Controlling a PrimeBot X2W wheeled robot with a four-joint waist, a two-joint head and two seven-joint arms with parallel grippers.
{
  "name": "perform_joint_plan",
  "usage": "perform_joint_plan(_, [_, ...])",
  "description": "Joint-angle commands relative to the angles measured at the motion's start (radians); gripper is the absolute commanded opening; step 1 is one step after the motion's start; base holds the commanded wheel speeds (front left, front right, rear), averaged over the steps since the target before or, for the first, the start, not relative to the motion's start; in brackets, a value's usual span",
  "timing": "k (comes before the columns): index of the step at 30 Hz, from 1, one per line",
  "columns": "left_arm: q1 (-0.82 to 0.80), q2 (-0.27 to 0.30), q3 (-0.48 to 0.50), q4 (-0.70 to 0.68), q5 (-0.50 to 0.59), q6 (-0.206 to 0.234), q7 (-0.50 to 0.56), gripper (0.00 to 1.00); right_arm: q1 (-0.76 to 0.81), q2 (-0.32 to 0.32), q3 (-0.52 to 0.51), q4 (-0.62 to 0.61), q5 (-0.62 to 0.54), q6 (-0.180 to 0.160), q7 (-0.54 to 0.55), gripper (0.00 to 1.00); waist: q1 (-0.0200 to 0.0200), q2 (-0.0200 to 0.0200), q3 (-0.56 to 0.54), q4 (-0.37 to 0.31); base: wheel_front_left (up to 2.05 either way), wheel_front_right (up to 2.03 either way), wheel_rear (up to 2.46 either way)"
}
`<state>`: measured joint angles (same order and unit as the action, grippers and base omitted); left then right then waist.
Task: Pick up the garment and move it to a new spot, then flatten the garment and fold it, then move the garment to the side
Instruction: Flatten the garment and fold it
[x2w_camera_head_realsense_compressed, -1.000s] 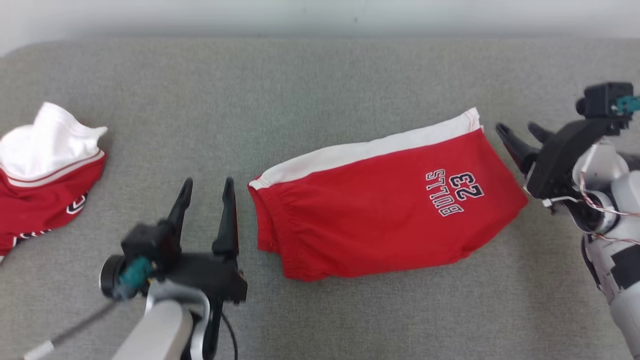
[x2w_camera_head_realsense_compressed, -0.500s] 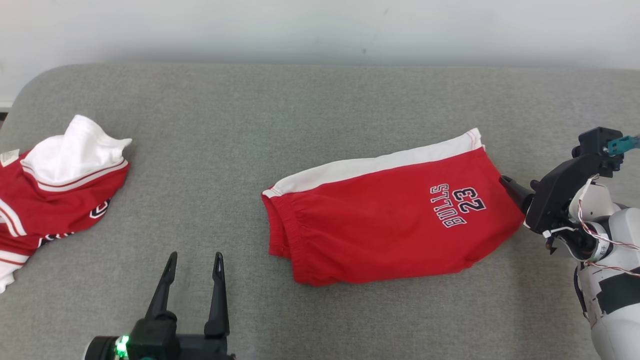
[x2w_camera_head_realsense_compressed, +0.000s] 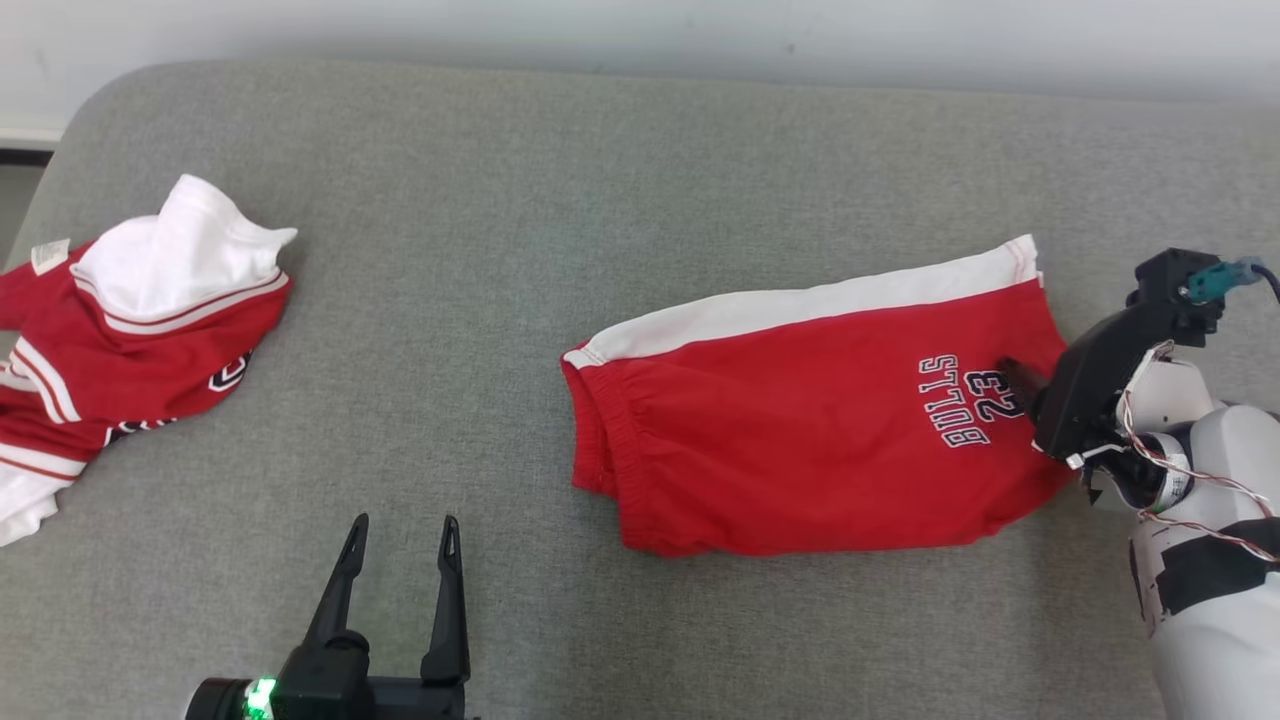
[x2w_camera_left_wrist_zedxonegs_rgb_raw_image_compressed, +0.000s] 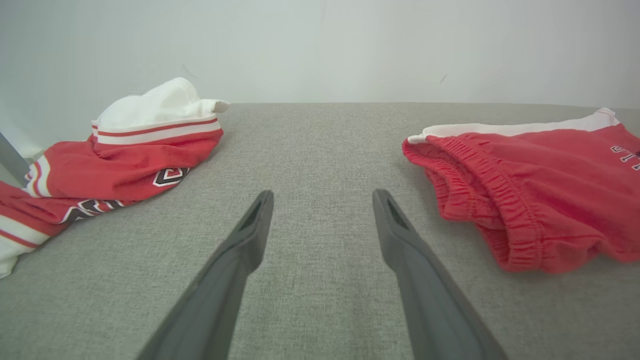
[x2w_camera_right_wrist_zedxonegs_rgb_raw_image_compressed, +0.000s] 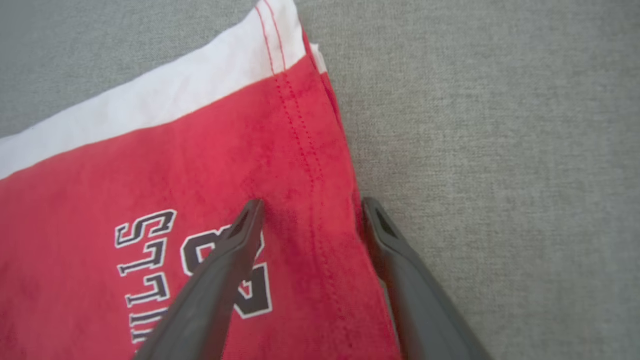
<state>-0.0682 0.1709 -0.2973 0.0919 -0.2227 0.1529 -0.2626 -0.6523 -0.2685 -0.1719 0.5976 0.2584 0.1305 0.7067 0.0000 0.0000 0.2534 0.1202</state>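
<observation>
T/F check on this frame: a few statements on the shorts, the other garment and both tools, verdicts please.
1. The right tool stands open over the hem end of the red shorts. True.
2. The left tool grips the shorts' waistband. False: it is open over the bare grey cushion, apart from the shorts.
3. The shorts' print reads BULLS 23. True.
4. The crumpled jersey lies on top of the shorts. False: it lies apart, toward the robot's left.
</observation>
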Motion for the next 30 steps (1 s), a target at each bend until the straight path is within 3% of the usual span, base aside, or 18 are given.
perform_joint_plan(1, [-0.008,-0.008,0.004,0.006,0.008,-0.006,-0.003,1.0,-0.001,0.008,-0.006,0.0,-0.015,0.001,0.008,1.0,0.0,0.0,0.012,0.011,0.0,0.0,0.0])
perform_joint_plan(6, [-0.014,-0.028,0.022,0.022,0.02,-0.03,-0.003,1.0,0.005,0.03,-0.033,0.027,-0.06,0.001,0.03,1.0,0.0,0.0,0.028,0.02,0.0,0.0,0.0])
perform_joint_plan(8, [-0.016,-0.035,0.027,0.026,0.027,-0.039,-0.003,1.0,0.01,0.037,-0.042,0.04,-0.07,0.001,0.04,0.51,0.0,0.0,0.031,0.021,0.0,0.0,0.0])
perform_joint_plan(10, [-0.015,-0.04,0.034,0.031,0.03,-0.046,-0.003,1.0,0.016,0.047,-0.045,0.04,-0.08,0.001,0.048,0.08,0.0,0.0,0.032,0.021,0.0,0.0,0.0])
perform_joint_plan(11, [-0.013,-0.042,0.036,0.035,0.031,-0.047,-0.003,1.0,0.019,0.052,-0.045,0.036,-0.082,0.001,0.05,0.0,0.0,0.0,0.031,0.02,0.0,0.0,0.0])
perform_joint_plan(16, [-0.007,-0.051,0.048,0.048,0.037,-0.06,-0.003,1.0,0.025,0.038,-0.064,0.013,-0.09,0.001,0.039,0.0,0.0,0.0,0.022,0.011,0.0,0.0,0.0])
perform_joint_plan(30, [0.03,-0.08,0.076,0.076,0.055,-0.09,-0.003,1.0,0.153,-0.019,-0.239,-0.239,-0.229,0.0,0.0,0.0,0.0,0.0,-0.066,-0.048,0.0,0.0,0.0])
